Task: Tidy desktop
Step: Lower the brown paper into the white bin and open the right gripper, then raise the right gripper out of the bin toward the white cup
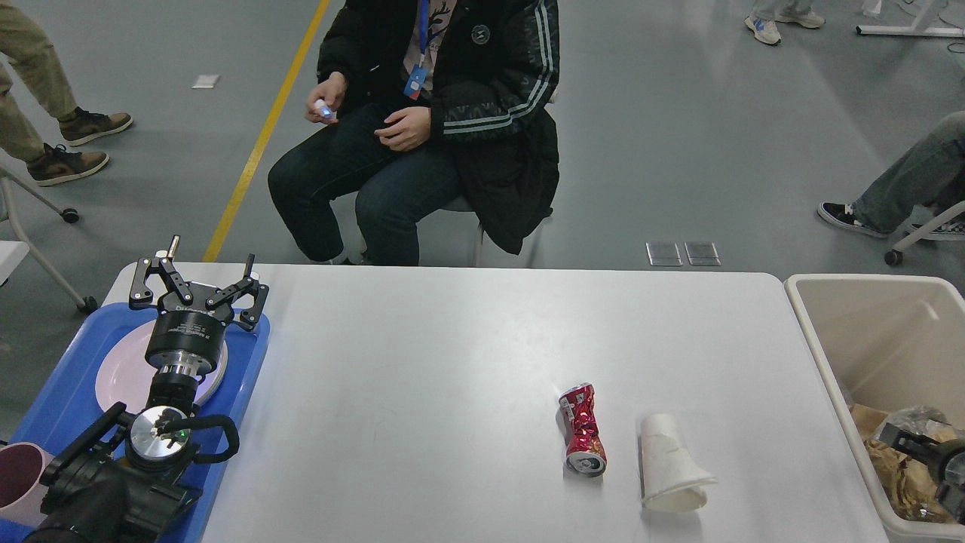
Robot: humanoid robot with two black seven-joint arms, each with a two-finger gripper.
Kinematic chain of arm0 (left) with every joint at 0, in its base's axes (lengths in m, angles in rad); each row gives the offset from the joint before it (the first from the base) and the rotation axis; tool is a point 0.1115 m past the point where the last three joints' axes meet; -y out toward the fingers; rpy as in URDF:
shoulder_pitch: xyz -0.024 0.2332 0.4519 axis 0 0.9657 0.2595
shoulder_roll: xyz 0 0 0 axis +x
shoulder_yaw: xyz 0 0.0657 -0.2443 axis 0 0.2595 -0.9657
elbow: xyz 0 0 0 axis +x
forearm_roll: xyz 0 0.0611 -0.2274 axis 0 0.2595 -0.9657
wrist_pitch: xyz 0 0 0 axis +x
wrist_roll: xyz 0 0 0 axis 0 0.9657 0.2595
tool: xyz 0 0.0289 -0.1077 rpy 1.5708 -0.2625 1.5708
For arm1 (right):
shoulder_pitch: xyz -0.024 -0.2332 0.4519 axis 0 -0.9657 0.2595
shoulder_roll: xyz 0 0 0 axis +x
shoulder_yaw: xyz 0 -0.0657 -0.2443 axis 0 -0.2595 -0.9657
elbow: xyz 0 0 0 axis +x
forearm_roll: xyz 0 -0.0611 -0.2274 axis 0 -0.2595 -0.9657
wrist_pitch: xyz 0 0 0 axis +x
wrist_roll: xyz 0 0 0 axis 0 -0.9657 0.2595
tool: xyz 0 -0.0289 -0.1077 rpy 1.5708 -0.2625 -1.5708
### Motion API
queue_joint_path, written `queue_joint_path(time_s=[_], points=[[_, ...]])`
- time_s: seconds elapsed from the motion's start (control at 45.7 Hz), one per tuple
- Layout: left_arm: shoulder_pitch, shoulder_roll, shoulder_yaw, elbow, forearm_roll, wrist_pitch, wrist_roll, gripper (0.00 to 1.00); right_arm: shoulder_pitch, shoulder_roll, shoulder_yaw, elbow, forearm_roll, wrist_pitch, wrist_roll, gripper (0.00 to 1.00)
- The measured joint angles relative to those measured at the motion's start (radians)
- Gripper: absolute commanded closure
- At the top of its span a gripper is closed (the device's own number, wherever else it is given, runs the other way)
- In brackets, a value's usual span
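The white desktop [452,362] fills the middle of the head view. A crushed red can [582,439] lies on it at the front right, with a squashed white paper cup [669,464] lying just right of it. My left gripper [211,265] is open and empty, fingers spread, above the far end of the blue tray [249,354] and a pale pink plate [121,369]. My right gripper [916,445] is dark and low inside the beige bin [829,377], over crumpled brown paper [897,471]; its fingers cannot be told apart.
A pink cup [19,479] stands at the tray's near left corner. The bin stands off the table's right edge. A seated person [430,128] faces the table's far side. Other people's legs and chair wheels are on the floor around.
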Motion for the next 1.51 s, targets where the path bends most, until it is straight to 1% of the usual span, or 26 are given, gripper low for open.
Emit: queue_joint_path(time_s=[0.131,0.219,0.35,0.372,0.438,0.547,0.635,0.766,0.832,0.876,1.029,1.182,1.313,1.51], points=[[0.0,0.0,0.0,0.0,0.0,0.0,0.0,0.04,0.118,-0.073,-0.01,0.112,-0.015,0.063,-0.004,0.0],[0.0,0.0,0.0,0.0,0.0,0.0,0.0,0.04,0.229,-0.113,-0.041,0.226,-0.068,0.112,-0.007,0.0],[0.0,0.0,0.0,0.0,0.0,0.0,0.0,0.04,0.478,-0.152,-0.133,0.438,-0.195,0.207,-0.007,0.0],[0.0,0.0,0.0,0.0,0.0,0.0,0.0,0.04,0.552,-0.154,-0.173,0.5,-0.216,0.237,-0.007,0.0],[0.0,0.0,0.0,0.0,0.0,-0.001,0.0,0.04,0.685,-0.153,-0.25,0.604,-0.235,0.29,-0.007,0.0],[0.0,0.0,0.0,0.0,0.0,-0.001,0.0,0.04,0.948,-0.123,-0.372,0.804,-0.242,0.414,-0.007,0.0],[0.0,0.0,0.0,0.0,0.0,-0.002,0.0,0.04,1.138,-0.064,-0.431,0.917,-0.243,0.53,-0.007,0.0],[0.0,0.0,0.0,0.0,0.0,-0.002,0.0,0.04,1.339,0.049,-0.464,1.004,-0.238,0.734,-0.007,0.0],[0.0,0.0,0.0,0.0,0.0,-0.002,0.0,0.04,1.407,0.078,-0.459,1.043,-0.237,0.801,-0.007,0.0],[0.0,0.0,0.0,0.0,0.0,-0.002,0.0,0.04,1.446,0.091,-0.451,1.077,-0.237,0.822,-0.007,0.0],[0.0,0.0,0.0,0.0,0.0,-0.001,0.0,0.04,1.581,0.173,-0.433,1.21,-0.234,0.829,-0.006,0.0],[0.001,0.0,0.0,0.0,0.0,0.0,-0.002,0.04,1.641,0.237,-0.365,1.318,-0.191,0.753,-0.005,0.0],[0.001,0.0,0.0,0.0,0.0,0.0,-0.002,0.04,1.63,0.278,-0.334,1.345,-0.171,0.649,-0.005,0.0],[0.001,0.0,0.0,0.0,0.0,0.0,-0.002,0.04,1.549,0.286,-0.312,1.339,-0.169,0.537,-0.007,0.0]])
